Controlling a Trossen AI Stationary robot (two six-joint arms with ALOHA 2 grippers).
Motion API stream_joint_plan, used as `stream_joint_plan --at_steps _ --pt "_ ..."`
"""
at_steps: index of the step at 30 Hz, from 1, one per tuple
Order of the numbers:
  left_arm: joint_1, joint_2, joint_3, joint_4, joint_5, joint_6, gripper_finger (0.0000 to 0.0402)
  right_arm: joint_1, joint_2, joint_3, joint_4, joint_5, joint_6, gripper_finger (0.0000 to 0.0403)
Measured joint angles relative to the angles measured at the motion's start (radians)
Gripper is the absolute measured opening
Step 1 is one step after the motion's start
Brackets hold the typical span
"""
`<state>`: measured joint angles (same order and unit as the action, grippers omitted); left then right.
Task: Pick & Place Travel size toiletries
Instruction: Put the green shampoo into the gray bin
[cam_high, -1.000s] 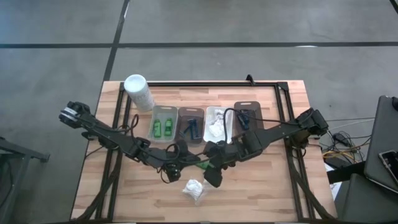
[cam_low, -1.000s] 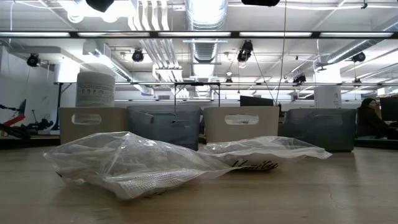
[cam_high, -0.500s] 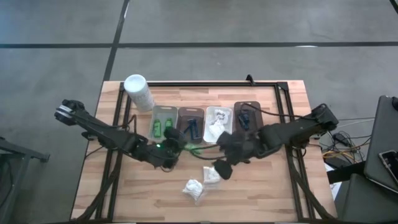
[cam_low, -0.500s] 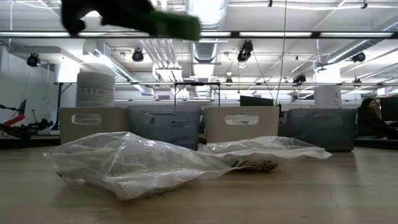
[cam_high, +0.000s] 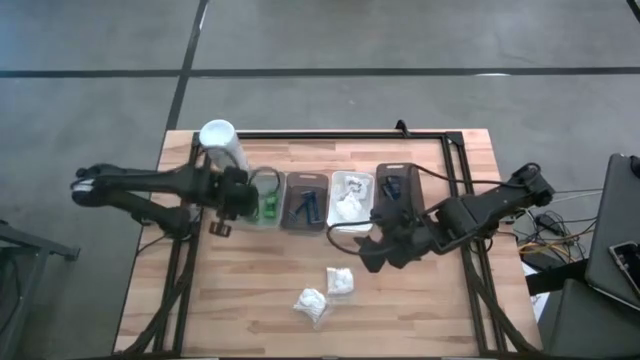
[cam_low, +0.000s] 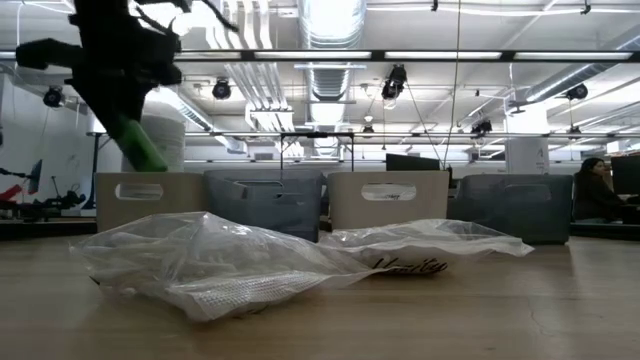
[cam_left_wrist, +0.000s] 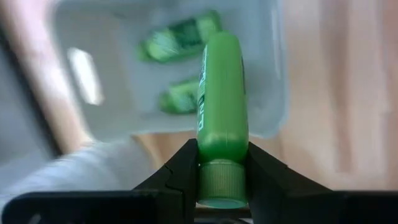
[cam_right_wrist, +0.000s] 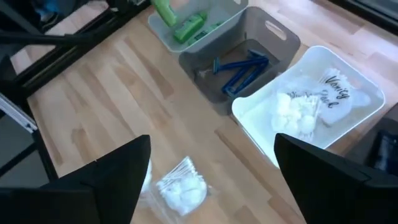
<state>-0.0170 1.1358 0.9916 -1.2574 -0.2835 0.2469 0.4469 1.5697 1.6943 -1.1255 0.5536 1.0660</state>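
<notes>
Three small bright green plastic bottles: one (cam_left_wrist: 221, 106) pinched at its ribbed cap between my left gripper's (cam_left_wrist: 222, 180) fingers, held over the pale grey tray (cam_high: 262, 196), two more (cam_left_wrist: 180, 37) lying inside that tray. Held bottle is smooth, rounded at the far end, printed label down its side, tilted in the low view. Two clear bags of lumpy white cotton puffs (cam_high: 341, 281) lie on the boards near the table's front, close together, apart from the trays. Four rectangular plastic trays sit in a row: green-bottle one, dark grey one with blue-handled razors (cam_right_wrist: 239, 68), white one (cam_right_wrist: 317, 106) with more puffs, brown one (cam_high: 397, 186) with dark items. One tall white cylinder (cam_high: 222, 146) stands just beside the first tray. My right gripper (cam_high: 368, 258) hangs near the white tray, jaws spread wide, holding nothing. Surface is light wood planks (cam_high: 250, 300) on a black frame. Room beyond: grey floor, ceiling ducts, one seated person (cam_low: 595, 190) far off.
</notes>
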Motion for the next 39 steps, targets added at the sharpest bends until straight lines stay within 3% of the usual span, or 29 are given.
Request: stream_joint_plan --at_steps 2,8,13,18,27,34,39 --pt "0.094 0.013 0.010 -0.008 0.069 0.073 0.0102 0.000 0.004 -0.004 0.002 0.000 -0.010 0.0329" --pt "0.298 0.155 0.090 -0.026 0.128 0.305 0.0102 0.000 0.004 -0.034 0.003 -0.010 0.021 0.0315" --pt "0.310 0.283 0.179 -0.007 0.170 0.431 0.0103 0.001 0.004 -0.052 0.007 -0.036 0.052 0.0323" --pt "0.306 0.426 0.267 -0.074 0.208 0.443 0.0103 0.001 0.004 -0.070 0.009 -0.039 0.067 0.0338" --pt "0.305 0.571 0.271 -0.050 0.069 0.438 0.0116 0.003 0.004 -0.074 0.018 -0.039 0.063 0.0354" --pt "0.304 0.578 0.263 0.038 -0.095 0.382 0.0183 0.020 0.004 -0.074 0.022 -0.038 0.056 0.0337" --pt "0.304 0.551 0.263 0.022 -0.116 0.355 0.0225 0.029 0.004 -0.075 0.022 -0.037 0.053 0.0325"
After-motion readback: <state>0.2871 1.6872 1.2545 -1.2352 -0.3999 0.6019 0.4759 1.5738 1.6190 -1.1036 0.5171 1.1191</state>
